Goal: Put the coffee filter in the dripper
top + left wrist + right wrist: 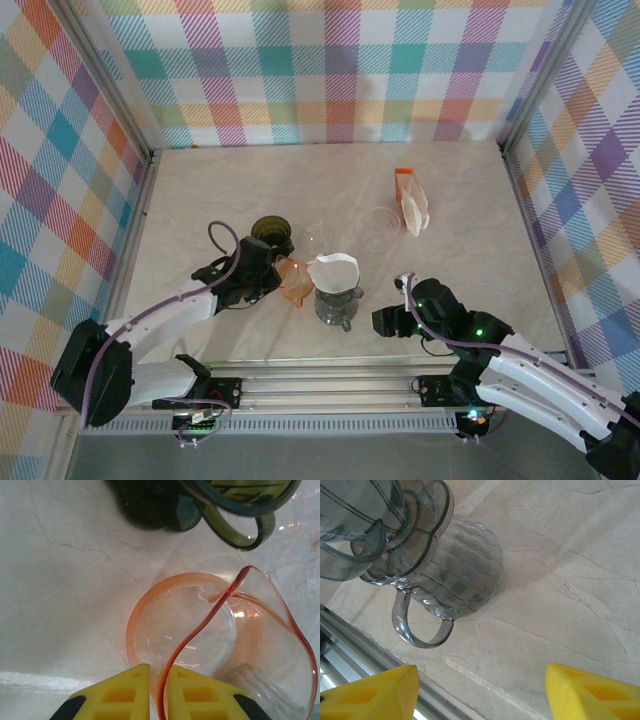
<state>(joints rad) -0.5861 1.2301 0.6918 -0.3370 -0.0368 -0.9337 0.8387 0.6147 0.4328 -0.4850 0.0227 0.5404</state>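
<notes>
**Orange dripper pinched at the rim; paper filter sits in the grey one**

Orange translucent plastic runs between the left fingers (120,695): they are clenched on the thin wall of the orange dripper (185,625), one finger on each side of its rim. Gripping the edge is probably the only workable hold, since the cone's mouth looks too broad to span. The dripper looks tipped, its round base showing through the wall. Whether it touches the tabletop (450,280) cannot be told. A dark green dripper (272,230) stands just beyond it.

The right fingers (375,695) are released, spread wide with nothing between them. They hang low near the ribbed glass server (460,575), which carries the grey dripper (415,525) on top. This looks like a waiting pose that keeps that arm away from the left arm's work.

The coffee filter (335,268) is white paper, a cone with a wavy, flared edge, mouth upward. From above it appears seated in the grey dripper, its edge rising past the rim. How deeply it sits cannot be judged. A pack of spare filters (412,200) lies well apart, farther back on the right.
</notes>
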